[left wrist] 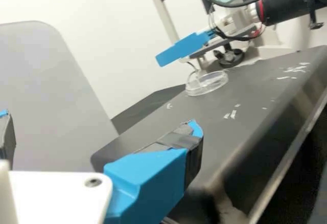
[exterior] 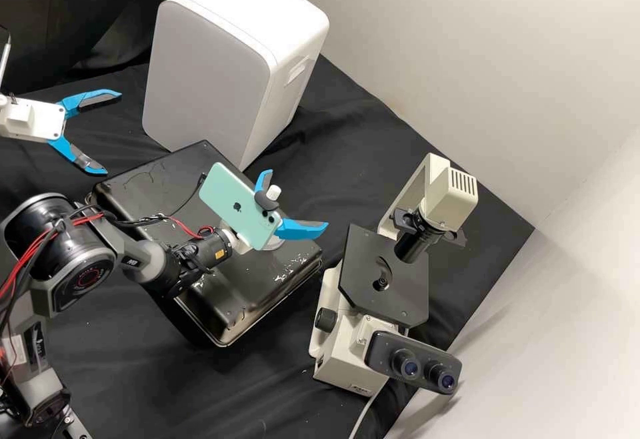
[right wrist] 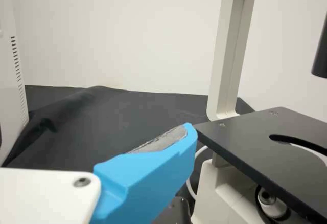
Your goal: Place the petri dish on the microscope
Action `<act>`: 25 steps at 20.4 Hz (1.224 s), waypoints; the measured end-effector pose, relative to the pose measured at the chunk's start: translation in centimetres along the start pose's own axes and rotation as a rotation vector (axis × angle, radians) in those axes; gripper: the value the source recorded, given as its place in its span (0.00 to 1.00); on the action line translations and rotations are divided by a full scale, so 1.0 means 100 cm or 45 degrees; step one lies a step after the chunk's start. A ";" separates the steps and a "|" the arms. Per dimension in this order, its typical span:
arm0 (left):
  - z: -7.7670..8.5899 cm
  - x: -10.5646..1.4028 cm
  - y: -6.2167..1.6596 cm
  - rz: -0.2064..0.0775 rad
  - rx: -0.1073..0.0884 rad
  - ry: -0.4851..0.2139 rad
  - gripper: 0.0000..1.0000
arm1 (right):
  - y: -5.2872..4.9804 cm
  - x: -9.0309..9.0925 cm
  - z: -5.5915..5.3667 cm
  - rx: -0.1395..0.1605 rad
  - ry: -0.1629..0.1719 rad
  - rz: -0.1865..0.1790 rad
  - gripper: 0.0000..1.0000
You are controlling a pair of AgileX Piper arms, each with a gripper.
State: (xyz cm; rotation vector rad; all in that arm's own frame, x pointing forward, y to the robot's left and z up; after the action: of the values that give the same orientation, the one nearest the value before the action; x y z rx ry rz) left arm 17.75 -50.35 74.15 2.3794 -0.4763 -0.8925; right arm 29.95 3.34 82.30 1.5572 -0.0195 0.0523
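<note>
Petri dish [left wrist: 206,82] is seen lying flat on the black tray [exterior: 167,185], close to the tray corner that faces the microscope [exterior: 393,292]. It is clear, shallow and round, so no long axis has to be matched, and it can be taken across the rim from any side.

The right gripper [exterior: 297,199] is held directly over that corner with its jaws spread wide. In the left wrist view one of its blue fingers [left wrist: 181,49] is seen passing just above the dish and apart from it. Nothing is held. The dish is judged to lie below the opening, between the two fingers, though its exact centring under them cannot be told.

The left gripper [exterior: 111,132] is also spread wide and holds nothing. It is kept well apart at the far side of the tray, beside the white box [exterior: 233,59]. The right arm is plainly the nearer one and is taken to be the arm for the job.

The black stage [exterior: 387,275] of the microscope is seen just beyond the tray edge. It stands somewhat higher than the tray and on the side that the right gripper already faces.

The grasp is judged not yet made. A short descent, a closing on the rim, a lift and a carry toward the stage are what is called for next. The thin rim could slip if it is pinched off centre.
</note>
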 end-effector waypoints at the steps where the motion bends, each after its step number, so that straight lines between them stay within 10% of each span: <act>1: 0.001 0.000 -0.0007 -0.004 -0.006 -0.016 1.00 | -0.001 -0.003 0.001 -0.006 -0.001 -0.001 1.00; 19: -0.002 0.003 -0.0011 -0.011 -0.133 -0.056 1.00 | -0.023 -0.045 0.021 -0.068 0.005 -0.091 1.00; 25: -0.002 0.003 -0.0007 -0.010 -0.159 -0.063 1.00 | -0.029 -0.047 0.035 -0.070 -0.055 -0.132 1.00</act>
State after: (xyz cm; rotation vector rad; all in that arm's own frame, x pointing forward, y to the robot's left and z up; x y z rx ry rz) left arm 18.11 -50.41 74.04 2.2519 -0.4181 -0.9580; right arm 25.46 -0.29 79.21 1.5020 0.0255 -0.0629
